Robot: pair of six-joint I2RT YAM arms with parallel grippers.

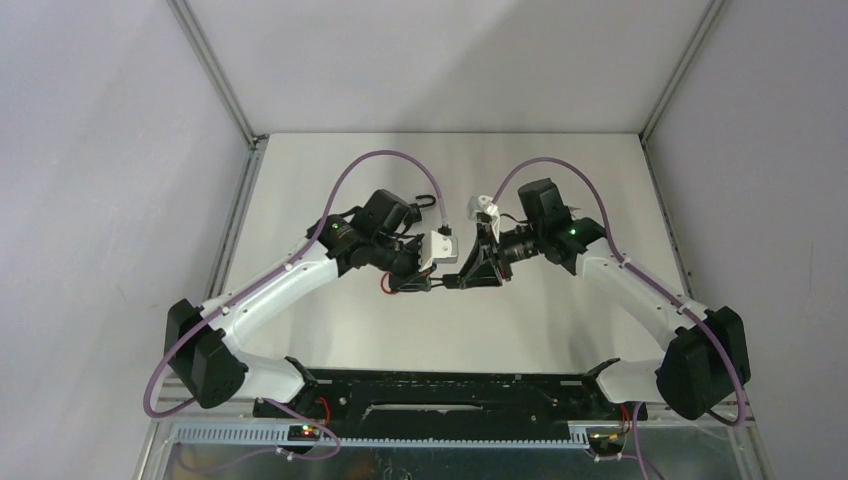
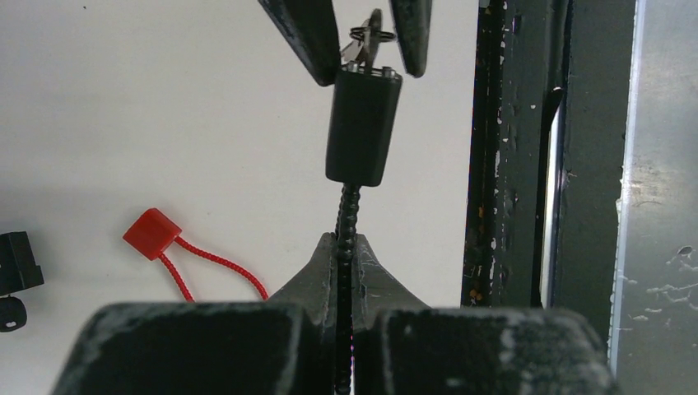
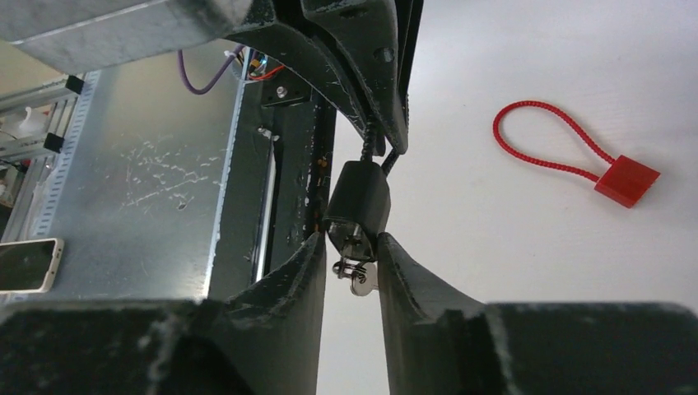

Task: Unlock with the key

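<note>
L pincer (image 2: 346, 251) on cable (image 2: 348, 216), R pincer (image 3: 351, 247) round key (image 3: 360, 283)

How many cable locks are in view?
2. The black lock is held by its cable in the left end effector, the right end effector around its key; the red lock lies on the table. Others may be hidden.

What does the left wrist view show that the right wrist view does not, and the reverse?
Only left wrist: a small black object at the left edge. Only right wrist: a phone and a purple wire. Both: the left gripper shut on the lock cable, the black lock body, the key at its end, the right gripper around it, and the red seal.
</note>
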